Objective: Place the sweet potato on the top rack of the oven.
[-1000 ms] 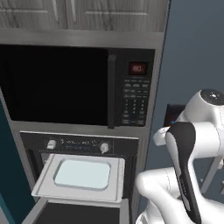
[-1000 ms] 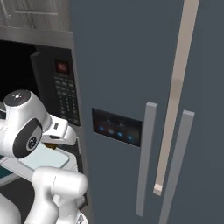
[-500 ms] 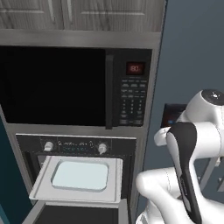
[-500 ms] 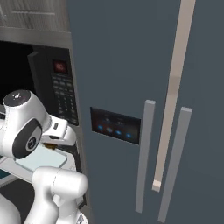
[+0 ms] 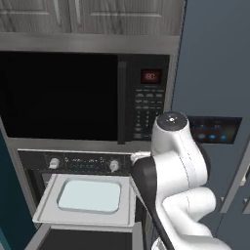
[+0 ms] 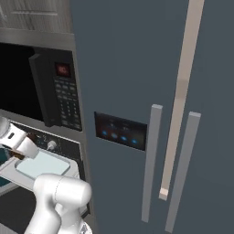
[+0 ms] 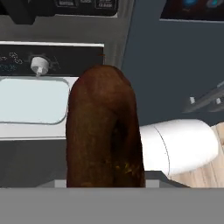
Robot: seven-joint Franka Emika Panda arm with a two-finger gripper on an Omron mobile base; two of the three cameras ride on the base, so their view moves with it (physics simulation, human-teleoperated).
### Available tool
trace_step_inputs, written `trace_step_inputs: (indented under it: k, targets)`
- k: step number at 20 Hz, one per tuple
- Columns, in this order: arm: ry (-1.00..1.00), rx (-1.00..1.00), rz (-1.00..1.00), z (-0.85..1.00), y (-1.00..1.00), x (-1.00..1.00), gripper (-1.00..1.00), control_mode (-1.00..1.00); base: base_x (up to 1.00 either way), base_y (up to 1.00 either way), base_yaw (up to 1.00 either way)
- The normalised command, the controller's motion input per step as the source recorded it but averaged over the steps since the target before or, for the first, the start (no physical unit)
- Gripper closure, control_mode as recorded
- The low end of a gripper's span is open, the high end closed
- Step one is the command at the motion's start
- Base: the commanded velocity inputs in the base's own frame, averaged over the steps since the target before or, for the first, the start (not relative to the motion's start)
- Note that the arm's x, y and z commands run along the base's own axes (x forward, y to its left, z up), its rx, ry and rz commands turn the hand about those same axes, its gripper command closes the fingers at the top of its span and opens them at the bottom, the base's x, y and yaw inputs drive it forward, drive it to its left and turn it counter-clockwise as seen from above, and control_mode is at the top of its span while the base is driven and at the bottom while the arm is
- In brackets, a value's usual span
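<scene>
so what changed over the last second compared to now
The base barely moved, so both base views hardly shifted: the microwave and oven stayed almost in place in the left base view. The arm swung left, toward the pulled-out top rack. The sweet potato sits close before the hand camera, beside the rack, not over it. The rack stayed out.

1. We see the black microwave (image 5: 83, 95) at upper left, its keypad and red display on its right side.
2. Directly below it sits the oven (image 5: 73, 163), with two silver knobs on its control strip.
3. The top rack (image 5: 88, 197) juts out from the oven, its pale centre bare.
4. Our white arm (image 5: 176, 180) rises at lower right, overlapping the rack's right edge.
</scene>
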Motion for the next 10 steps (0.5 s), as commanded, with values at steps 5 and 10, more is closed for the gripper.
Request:
trace_step_inputs:
  k: [5,10]
  targets:
    - [0.19,0.05,0.1,-0.57,0.58,-0.07,1.0,-1.0,0.0,0.0,0.0]
    - [0.09,-0.21,-0.05,-0.32,0.79,0.02,1.0,-1.0,0.0,0.0,0.0]
